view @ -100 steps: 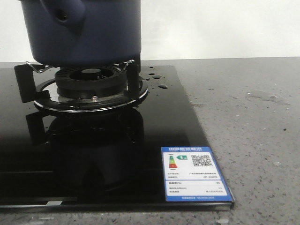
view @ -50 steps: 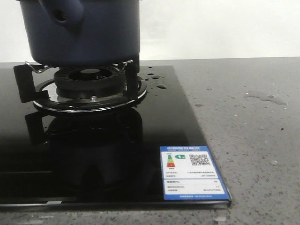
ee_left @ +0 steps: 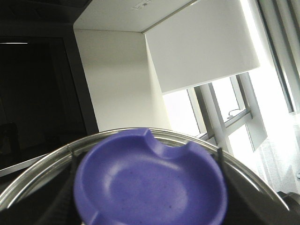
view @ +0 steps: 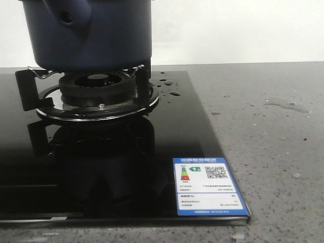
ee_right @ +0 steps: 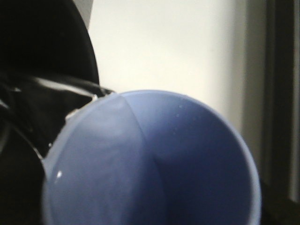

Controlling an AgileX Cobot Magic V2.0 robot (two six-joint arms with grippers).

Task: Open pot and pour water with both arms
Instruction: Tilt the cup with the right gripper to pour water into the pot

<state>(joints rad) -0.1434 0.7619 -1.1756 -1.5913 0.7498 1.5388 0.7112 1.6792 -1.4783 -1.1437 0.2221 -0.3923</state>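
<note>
The dark navy pot (view: 91, 35) stands on the burner's pot support at the back left of the front view, with its stubby holed handle (view: 68, 15) facing me. Its top is cut off. Water drops (view: 174, 93) lie on the hob beside it, and a thin puddle (view: 288, 105) lies on the counter at the right. Neither gripper shows in the front view. The left wrist view is filled by a purple lid knob (ee_left: 150, 180) and the lid's metal rim (ee_left: 37, 164), held up against ceiling and window. The right wrist view looks into a light blue cup (ee_right: 154, 164). The fingers are hidden in both.
The burner (view: 96, 88) sits on a black glass hob (view: 101, 167), which carries an energy label sticker (view: 207, 187) at its front right corner. A grey speckled counter (view: 273, 152) extends to the right. A dark glossy shape (ee_right: 42, 93) is beside the cup.
The front view has shifted very slightly, and the puddle on the right of the counter shows more clearly. The pot has not moved.
</note>
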